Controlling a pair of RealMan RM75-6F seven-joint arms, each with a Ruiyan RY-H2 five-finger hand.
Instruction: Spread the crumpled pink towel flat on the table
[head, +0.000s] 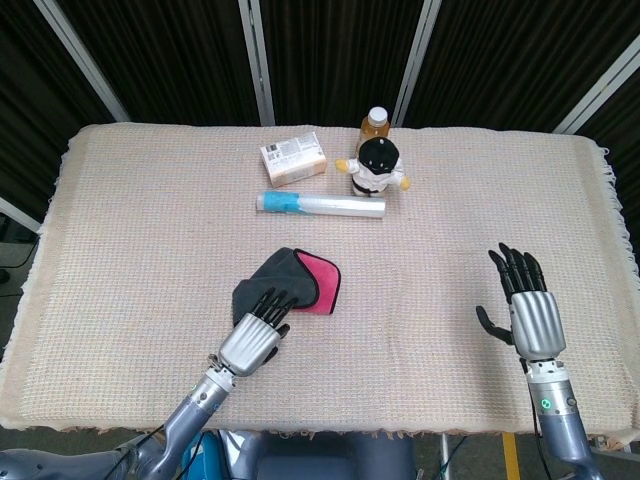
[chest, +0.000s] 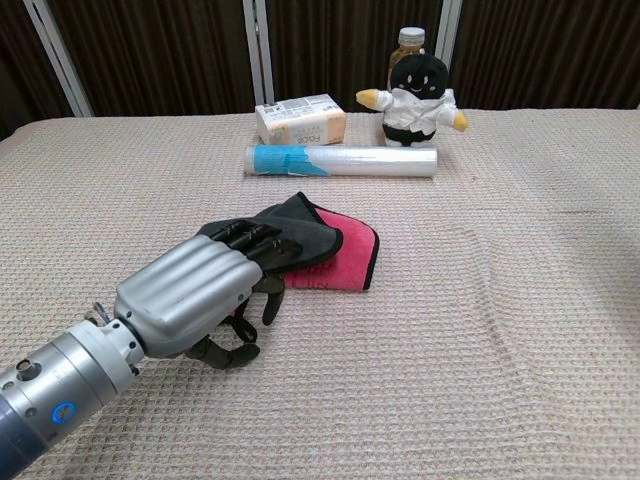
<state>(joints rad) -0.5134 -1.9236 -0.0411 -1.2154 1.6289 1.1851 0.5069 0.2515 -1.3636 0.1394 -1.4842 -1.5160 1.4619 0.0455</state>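
Note:
The pink towel (head: 318, 283) lies folded near the table's middle, its dark grey side (head: 268, 280) turned up over the left part; in the chest view the towel (chest: 345, 250) shows a dark border. My left hand (head: 255, 335) lies on the towel's near edge, fingers (chest: 255, 245) stretched over the grey fold and thumb curled underneath. A sliver of pink shows between thumb and fingers, but the left hand (chest: 185, 295) does not yet pinch that edge. My right hand (head: 525, 310) hovers far to the right, fingers spread, holding nothing; the chest view does not show it.
Behind the towel lie a clear plastic roll with a blue end (head: 320, 205), a small carton (head: 293, 158), a black-and-white plush doll (head: 378, 165) and a bottle (head: 375, 122). The woven cloth covers the table (head: 130, 220).

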